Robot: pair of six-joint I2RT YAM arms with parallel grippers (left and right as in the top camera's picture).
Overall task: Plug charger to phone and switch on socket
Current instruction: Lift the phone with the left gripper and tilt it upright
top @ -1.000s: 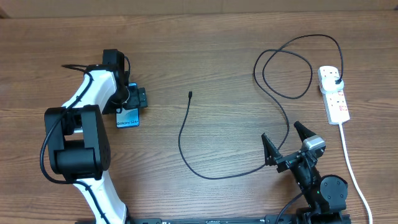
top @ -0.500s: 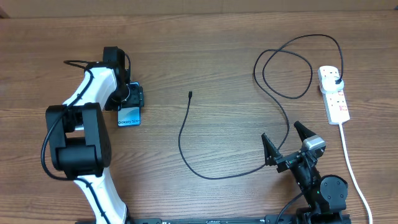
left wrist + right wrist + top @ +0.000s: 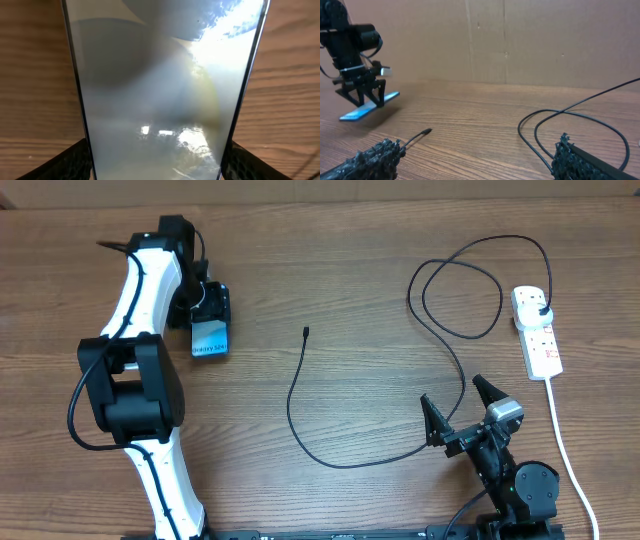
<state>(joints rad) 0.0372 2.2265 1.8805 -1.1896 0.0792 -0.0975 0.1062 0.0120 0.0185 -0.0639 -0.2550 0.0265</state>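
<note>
My left gripper (image 3: 212, 308) is shut on the phone (image 3: 209, 339), whose blue screen and white text strip point toward me. In the right wrist view the phone (image 3: 367, 109) hangs tilted just above the table under the left gripper (image 3: 364, 89). In the left wrist view the phone's glossy face (image 3: 165, 90) fills the frame between the jaws (image 3: 157, 167). The charger cable (image 3: 300, 415) lies loose, with its tip (image 3: 305, 332) at table centre and its plug (image 3: 541, 311) in the socket strip (image 3: 540, 345). My right gripper (image 3: 462, 415) is open and empty, with the cable running under it (image 3: 475, 162).
The socket's white cord (image 3: 565, 445) runs down the right side toward the front edge. The cable makes a large loop (image 3: 470, 285) at the back right. A cardboard wall (image 3: 520, 40) stands behind the table.
My left arm has moved toward the far edge with the phone in its jaws, and the phone has shifted up the frame. The right arm and the cable have not moved.
</note>
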